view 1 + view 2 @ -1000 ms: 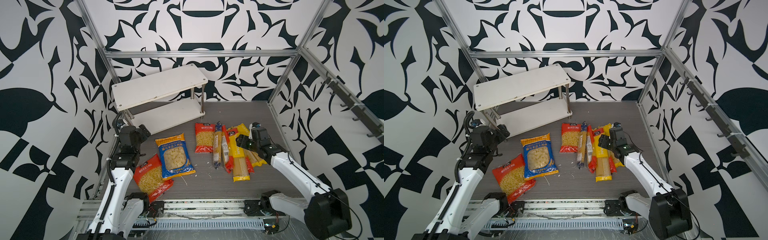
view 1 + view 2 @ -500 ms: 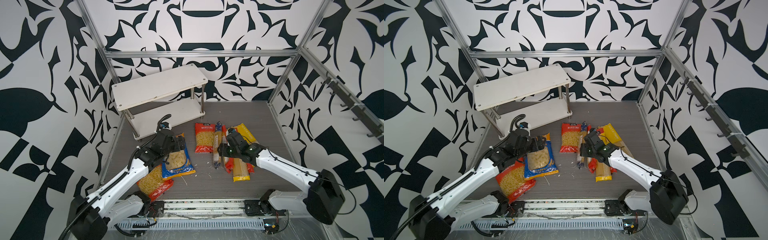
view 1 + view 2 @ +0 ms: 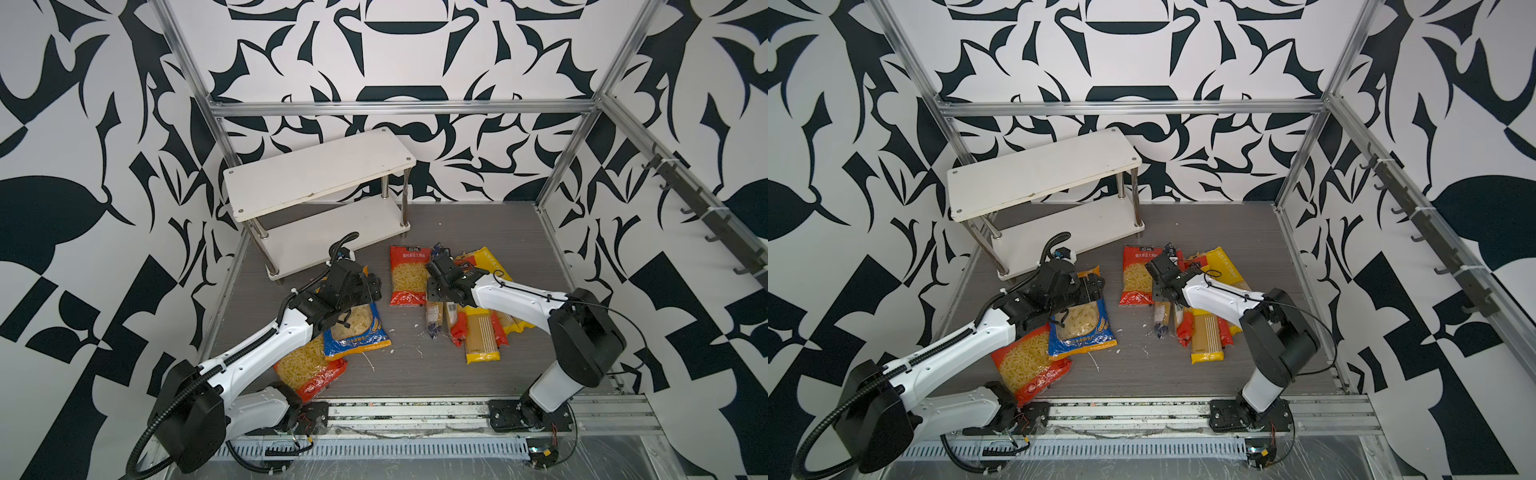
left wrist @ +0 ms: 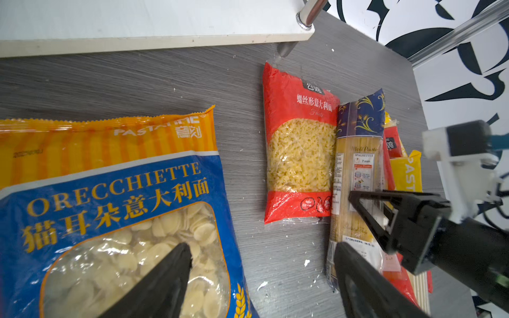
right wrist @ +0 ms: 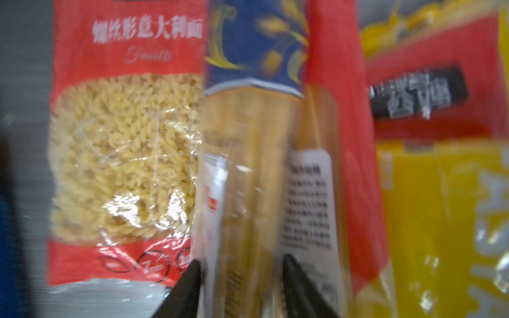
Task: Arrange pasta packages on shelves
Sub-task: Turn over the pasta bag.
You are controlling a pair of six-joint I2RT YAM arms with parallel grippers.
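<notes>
Two arms have swung in from the sides in the last second and now hang low over the pasta. In both top views the shelves [image 3: 316,178] stand bare at eleven o'clock on the table [image 3: 478,232]. Every one of the pasta packages [image 3: 482,332] I can see lies flat on the table. The blue bag [image 3: 357,332] is near eight o'clock under the left gripper [image 3: 372,289], and the long packs are at three o'clock under the right gripper [image 3: 435,293]. The left wrist view shows the left gripper spread wide, holding nothing. The right wrist view is blurry. The right gripper has been closing, one jaw on each side of the blue spaghetti pack [image 5: 242,165], but I cannot tell if it pinches yet. So the first pick looks about to start.
</notes>
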